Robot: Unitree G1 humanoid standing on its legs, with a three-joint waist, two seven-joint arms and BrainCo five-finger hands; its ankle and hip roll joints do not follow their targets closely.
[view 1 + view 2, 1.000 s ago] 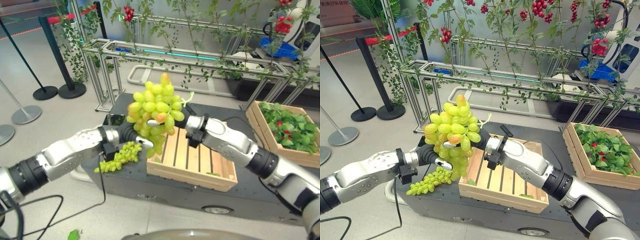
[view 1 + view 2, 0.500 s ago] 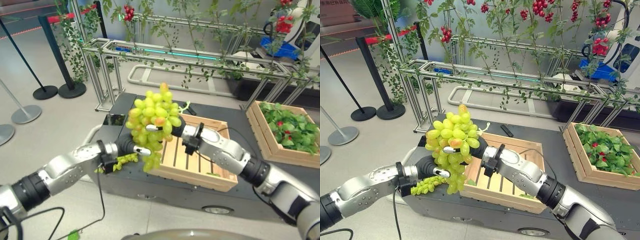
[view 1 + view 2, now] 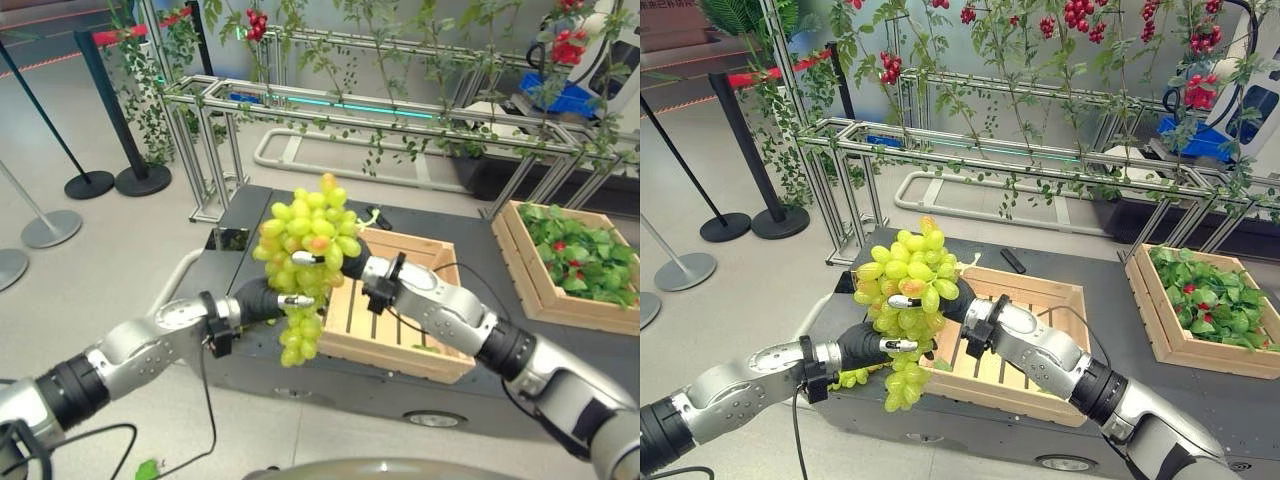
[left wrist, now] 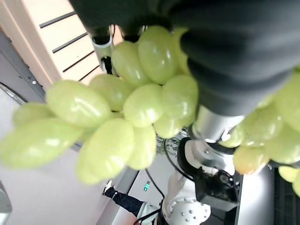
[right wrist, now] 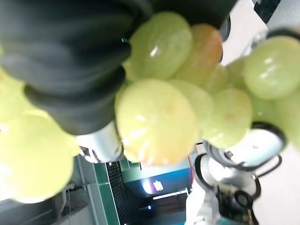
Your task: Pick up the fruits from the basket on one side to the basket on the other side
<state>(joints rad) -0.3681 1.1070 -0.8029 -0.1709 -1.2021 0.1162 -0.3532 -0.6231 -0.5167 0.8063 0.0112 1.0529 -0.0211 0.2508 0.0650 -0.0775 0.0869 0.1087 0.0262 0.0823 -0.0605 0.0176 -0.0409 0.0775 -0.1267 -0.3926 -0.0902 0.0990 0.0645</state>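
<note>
Since a second ago, both hands have carried the fruit lower and nearer, and the small bunch still lies on the dark counter's near left edge. The lower part of the large grape bunch hangs at the left hand, whose fingers are curled round its top. Just above it, the same bunch sits in the right hand, fingers wrapped across its front; one grape in it is blushed orange. From the wrist views the grapes press right against both dark hand covers, so the exact pinch is hard to make out, though each hand seems closed on the same bunch. The large bunch hangs by the left near corner of the slatted wooden crate, which stands on the dark counter. Further right, apart from it, a second wooden crate holds green leaves with small red fruits. Behind the counter runs a metal frame hung with vines, and stanchion posts stand far left on the floor.
</note>
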